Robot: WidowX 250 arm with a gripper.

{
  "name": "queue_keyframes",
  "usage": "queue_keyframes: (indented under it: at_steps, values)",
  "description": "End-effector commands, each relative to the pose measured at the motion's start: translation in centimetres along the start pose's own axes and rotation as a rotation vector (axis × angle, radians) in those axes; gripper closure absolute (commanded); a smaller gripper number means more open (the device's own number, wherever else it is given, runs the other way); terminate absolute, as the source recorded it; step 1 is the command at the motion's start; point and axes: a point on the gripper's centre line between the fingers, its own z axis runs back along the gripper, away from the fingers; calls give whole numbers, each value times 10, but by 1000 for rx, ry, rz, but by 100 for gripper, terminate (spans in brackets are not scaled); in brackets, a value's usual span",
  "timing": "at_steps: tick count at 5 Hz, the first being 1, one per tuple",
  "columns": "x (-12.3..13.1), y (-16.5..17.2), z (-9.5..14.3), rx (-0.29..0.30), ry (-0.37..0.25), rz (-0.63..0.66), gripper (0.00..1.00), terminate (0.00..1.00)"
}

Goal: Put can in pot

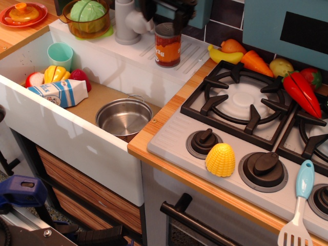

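Observation:
The can (167, 45), orange-red with white lettering and a grey metal top, stands upright on the white ledge behind the sink. The shiny steel pot (124, 118) sits empty in the sink, front right. My gripper (164, 15) is black and hangs at the top edge just above the can, with one finger (148, 11) left of the can's top and the other finger right of it. The fingers stand apart and hold nothing. Most of the gripper is cut off by the frame.
A grey faucet (127, 21) stands left of the can. An amber bowl with green cabbage (89, 17) sits further left. A teal cup (60, 54), milk carton (59, 93) and toy food lie in the sink. The stove (246, 110) with toy vegetables is on the right.

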Motion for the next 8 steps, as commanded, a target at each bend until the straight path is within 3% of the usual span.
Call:
queue_keyframes:
  at_steps: [1,3,5,8]
  values:
    - [3,8,14,13,-35,30,0,0]
    - [7,4,7,10,-75,25,0,0]
    - [15,8,2,22,-70,28,0,0]
    - [31,13,-20,14,-115,34,0,0]
